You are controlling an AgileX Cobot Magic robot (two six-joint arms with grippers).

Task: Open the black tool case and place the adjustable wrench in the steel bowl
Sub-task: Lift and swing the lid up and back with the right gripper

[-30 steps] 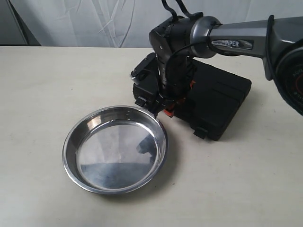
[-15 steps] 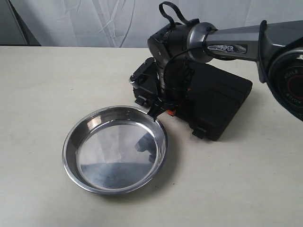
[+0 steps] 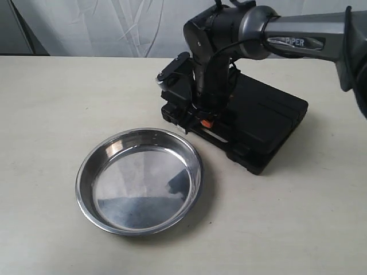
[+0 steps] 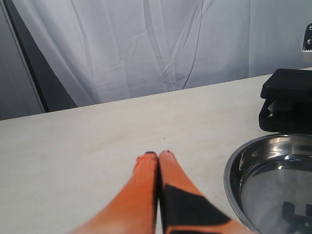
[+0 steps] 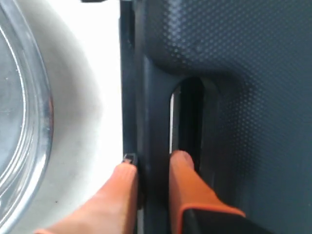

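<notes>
Two orange fingers of the right gripper clamp the handle of the black tool case at upper centre, just above the steel bowl; the left gripper is closed.

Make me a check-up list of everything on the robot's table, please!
Surface: beige table, no spills seen.
Job's things: black tool case slightly open; steel bowl beside it, empty; adjustable wrench not seen.
Clutter: nothing seen.
Grippers: right gripper pinches the case's front handle; left gripper shut, holding nothing, above the table.
Cables: black cable along the right wrist.
Surroundings: white curtain behind.
</notes>
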